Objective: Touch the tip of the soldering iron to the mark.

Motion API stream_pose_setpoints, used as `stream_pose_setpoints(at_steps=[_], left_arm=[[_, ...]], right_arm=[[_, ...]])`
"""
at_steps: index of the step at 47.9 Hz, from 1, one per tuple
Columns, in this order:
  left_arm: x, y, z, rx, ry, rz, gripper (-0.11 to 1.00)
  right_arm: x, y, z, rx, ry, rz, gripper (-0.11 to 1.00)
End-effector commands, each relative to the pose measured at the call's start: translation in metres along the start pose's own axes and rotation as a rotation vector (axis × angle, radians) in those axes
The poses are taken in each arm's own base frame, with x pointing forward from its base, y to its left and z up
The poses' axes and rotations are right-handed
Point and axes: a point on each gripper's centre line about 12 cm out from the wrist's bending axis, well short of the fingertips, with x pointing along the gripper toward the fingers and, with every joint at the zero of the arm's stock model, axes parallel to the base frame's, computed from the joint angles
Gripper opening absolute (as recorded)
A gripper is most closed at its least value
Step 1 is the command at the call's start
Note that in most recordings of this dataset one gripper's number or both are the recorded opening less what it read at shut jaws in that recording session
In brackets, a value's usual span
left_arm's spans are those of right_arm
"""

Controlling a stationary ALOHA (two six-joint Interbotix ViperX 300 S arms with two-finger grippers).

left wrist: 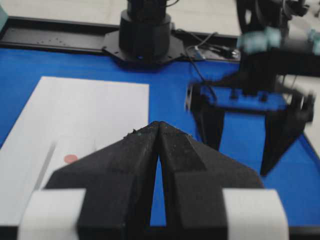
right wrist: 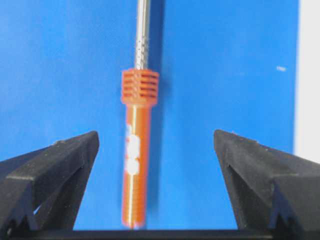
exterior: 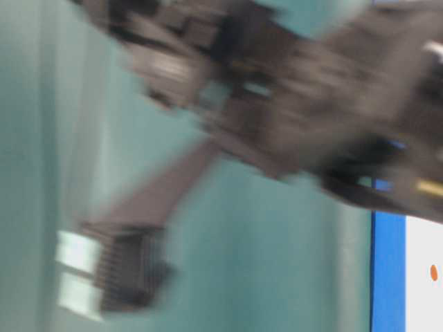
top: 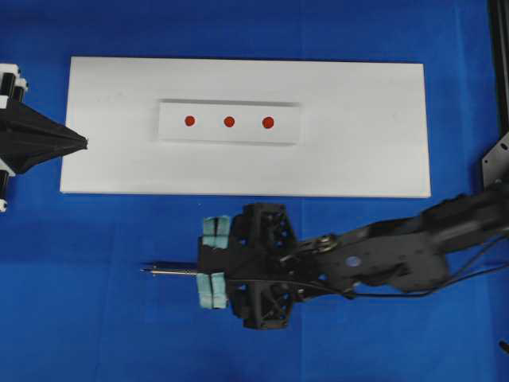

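I see the soldering iron (right wrist: pixel 136 150) lying on the blue mat below the white board (top: pixel 366 159), apart from the board's three red marks (top: pixel 229 122); my right gripper (top: pixel 213 263) hangs over its handle, jaws spread wide, gripping nothing; the left gripper (top: pixel 79 143) sits pinched together at the board's left edge.

The right gripper (top: pixel 213 263) is hanging with jaws wide apart in the lower middle of the overhead frame, its black arm (top: pixel 398 255) blocking the lower right. The soldering iron (right wrist: pixel 136 150) is lying between the spread fingers, touching neither. The white board (top: pixel 358 135) is filling the upper centre, its three red marks (top: pixel 229 122) sitting uncovered. The left gripper (top: pixel 79 143), closed, is crowding the board's left edge. Blue table (top: pixel 87 318) is lying open at lower left.
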Motion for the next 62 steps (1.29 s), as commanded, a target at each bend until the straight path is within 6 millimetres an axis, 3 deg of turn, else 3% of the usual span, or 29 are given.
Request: stream_pose_setpoints(at_steps=[1,5,16,24,37,41,45,51,62], left_arm=[[0.002,-0.001,0.005,0.003,-0.013,-0.005,0.0],[0.002,-0.001,0.005,0.003,-0.014,-0.004,0.0],[0.002,-0.001,0.005,0.004,-0.014,-0.004,0.0],[0.002,-0.001,0.005,0.004,-0.012,-0.004,0.0],[0.002,-0.001,0.005,0.004,-0.013,-0.005,0.0],[0.002,-0.001,0.005,0.003,-0.012,-0.005,0.0],[0.002,-0.001,0.004,0.003,-0.012,-0.005,0.0],[0.002,-0.001,0.004,0.003,-0.012,-0.005,0.0],[0.002,-0.001,0.005,0.003,-0.015,-0.005,0.0]], right_arm=[[-0.034,0.001,0.016,0.004,-0.047,0.009,0.86],[-0.043,-0.001,0.017,-0.007,-0.043,-0.002,0.86],[-0.042,-0.018,0.023,-0.044,-0.048,-0.031,0.86],[-0.039,-0.057,0.032,-0.035,-0.048,-0.091,0.86],[-0.042,-0.145,0.051,0.007,-0.067,-0.203,0.86],[-0.045,-0.159,0.052,0.013,-0.084,-0.212,0.86],[-0.049,-0.161,0.052,0.007,-0.093,-0.21,0.86],[-0.07,-0.162,0.044,0.008,-0.105,-0.212,0.86],[-0.134,-0.168,0.012,0.025,-0.221,-0.189,0.86]])
